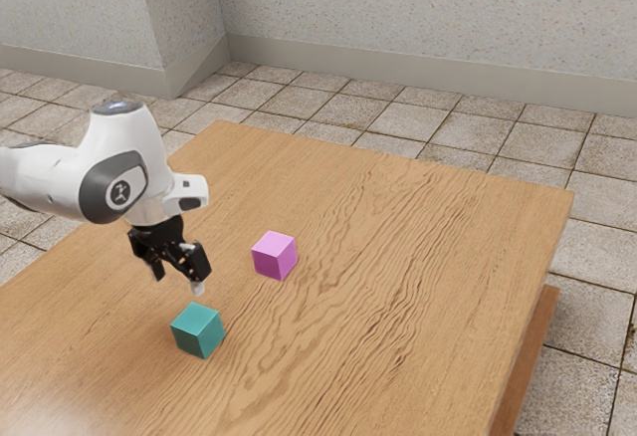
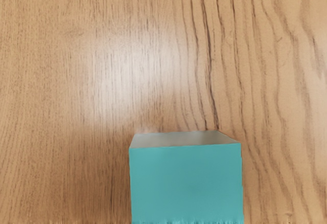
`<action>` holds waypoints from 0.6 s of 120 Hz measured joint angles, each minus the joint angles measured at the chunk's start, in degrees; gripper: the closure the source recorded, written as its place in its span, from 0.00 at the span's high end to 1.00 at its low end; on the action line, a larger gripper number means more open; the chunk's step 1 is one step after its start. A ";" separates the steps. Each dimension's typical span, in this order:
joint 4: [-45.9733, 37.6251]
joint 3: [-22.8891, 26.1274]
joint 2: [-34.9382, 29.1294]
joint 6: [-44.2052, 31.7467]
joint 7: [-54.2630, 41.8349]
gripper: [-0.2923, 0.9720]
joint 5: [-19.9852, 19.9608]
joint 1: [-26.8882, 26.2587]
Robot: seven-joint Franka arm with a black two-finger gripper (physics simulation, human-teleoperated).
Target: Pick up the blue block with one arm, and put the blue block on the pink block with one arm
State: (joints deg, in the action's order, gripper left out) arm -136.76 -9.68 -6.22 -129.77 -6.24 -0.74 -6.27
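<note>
A black two-finger gripper [image 1: 179, 279] hangs in the air at the end of a white robot arm [image 1: 90, 172], pointing down. Its two fingers stand a moderate way apart with an empty gap between them, holding and touching nothing. Just below the gripper, and a little toward the exterior view's right, the blue block [image 1: 197, 329], a teal-tinted cube, sits flat on the table, apart from the fingers. In the wrist view the same blue block [image 2: 185, 180] lies just under the hand, with its top face and one side face showing. The pink block [image 1: 274, 255] rests on the table near the gripper, beyond it toward the exterior view's right, and apart from the blue block. The table [image 1: 398, 257] is light wood with wavy dark grain, and a pale sheen shows on the table [image 2: 76, 55] beyond the cube. Around it lie a grey tiled floor [image 1: 478, 127] and a pale speckled wall [image 1: 398, 8].
</note>
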 joint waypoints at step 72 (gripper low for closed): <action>-1.95 0.45 7.72 -6.53 1.55 0.77 -4.41 -2.19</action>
State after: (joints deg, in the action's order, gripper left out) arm -138.71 -9.23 1.50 -136.31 -4.68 -5.15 -8.46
